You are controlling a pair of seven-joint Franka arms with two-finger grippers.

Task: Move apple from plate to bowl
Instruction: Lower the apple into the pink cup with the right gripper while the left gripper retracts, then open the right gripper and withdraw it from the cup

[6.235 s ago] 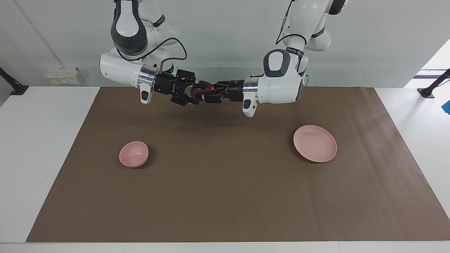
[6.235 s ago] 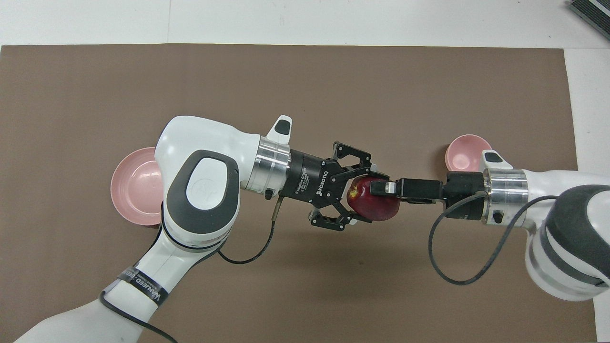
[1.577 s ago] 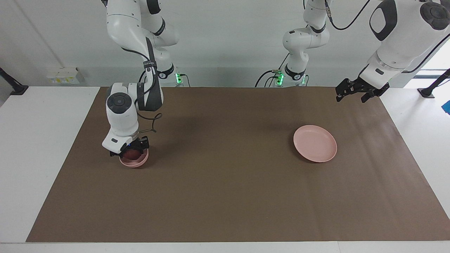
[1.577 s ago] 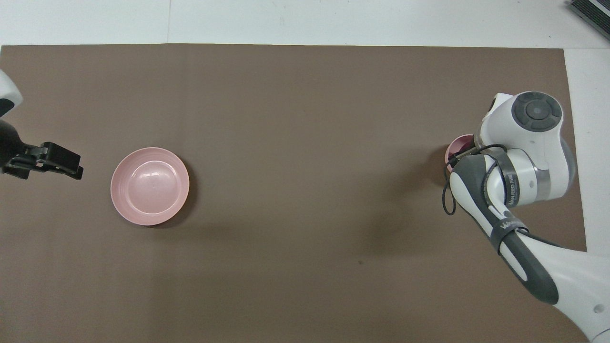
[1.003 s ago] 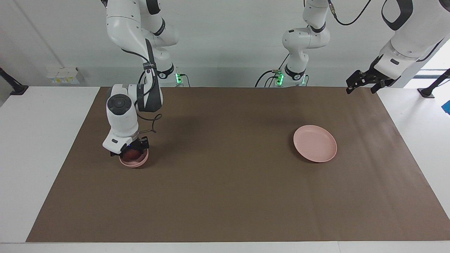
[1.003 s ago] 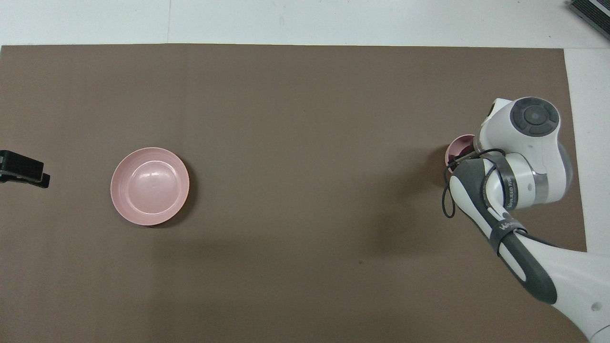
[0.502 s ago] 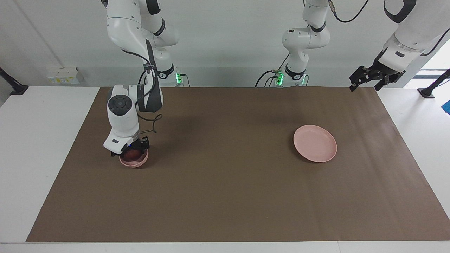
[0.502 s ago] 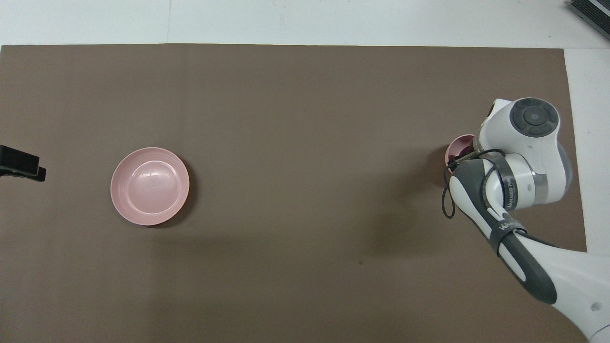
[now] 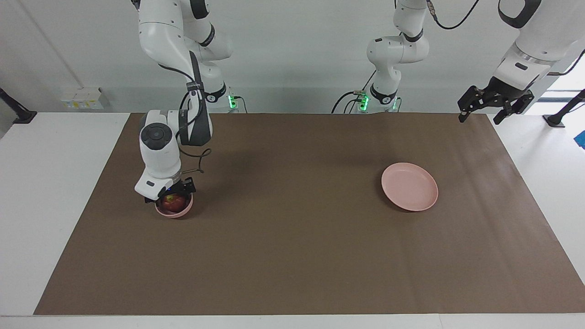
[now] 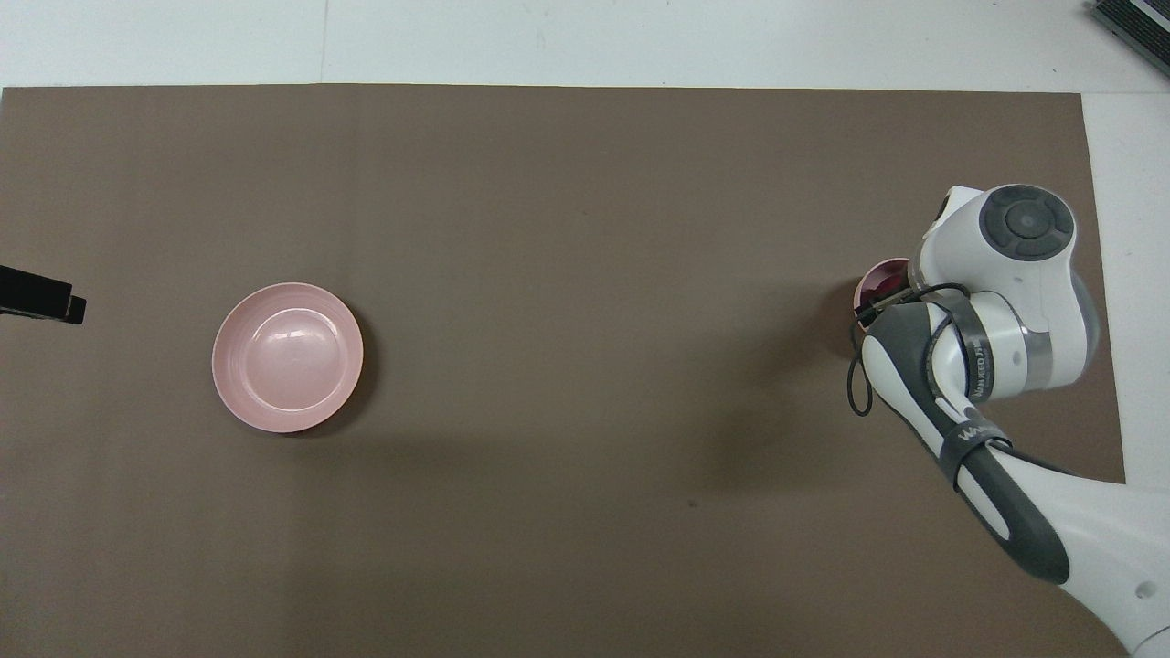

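The dark red apple (image 9: 172,204) with a yellowish patch lies in the small pink bowl (image 9: 176,213) toward the right arm's end of the table. My right gripper (image 9: 170,197) hangs straight down over the bowl, open, one finger on each side of the apple's top. In the overhead view the right arm's wrist covers part of the bowl (image 10: 868,285). The flat pink plate (image 9: 410,186) lies bare toward the left arm's end, and shows too in the overhead view as the plate (image 10: 288,356). My left gripper (image 9: 478,119) is raised and open over the mat's corner, holding nothing.
A brown mat (image 9: 292,237) covers the table's middle, with white table surface (image 9: 55,183) at both ends. The right arm's black cable (image 9: 197,160) loops just above the bowl.
My right gripper has opened over the bowl, and more of the apple shows in the bowl. The left gripper has drifted a little farther toward its own end of the table.
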